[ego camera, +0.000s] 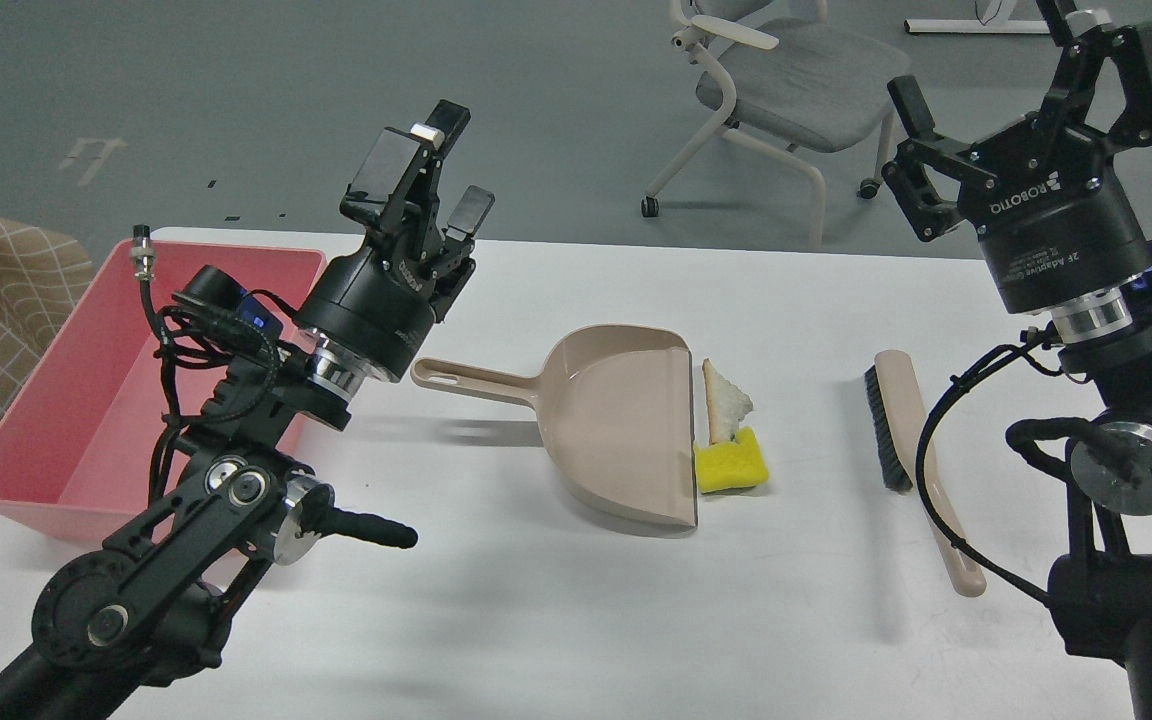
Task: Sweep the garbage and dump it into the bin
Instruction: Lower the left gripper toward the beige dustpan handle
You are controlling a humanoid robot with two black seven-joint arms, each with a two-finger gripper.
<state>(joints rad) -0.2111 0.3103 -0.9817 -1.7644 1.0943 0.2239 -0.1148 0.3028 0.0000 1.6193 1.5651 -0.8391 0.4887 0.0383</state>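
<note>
The garbage lies in the middle of the white table (pixel 576 620): a triangular white bread slice with brown crust (pixel 726 402) leaning onto a notched yellow sponge block (pixel 731 464), the two touching each other and sitting just at the open lip of the beige plastic dustpan with a long handle (pixel 616 420). Neither piece is inside the pan yet. To their right, apart from them, rests the beige-handled brush with black bristles (pixel 901 440), untouched. The large shallow pink plastic tub (pixel 86 400) stands empty at the far left edge of the table.

My left gripper (pixel 436 185) hangs above the pan's handle with its fingers spread and nothing between them; my right gripper (pixel 1026 95) is raised high over the brush, fingers likewise parted and empty.

I judge the main risks to be these. The bread is light and tilted, so a brush stroke could flip it past the pan's corner rather than in. If I do not pin the pan first, the sweep may shove it leftward. The slim brush handle lies flat, so a poor pinch could slip. Tilting the loaded pan too soon would spill before the tub.
</note>
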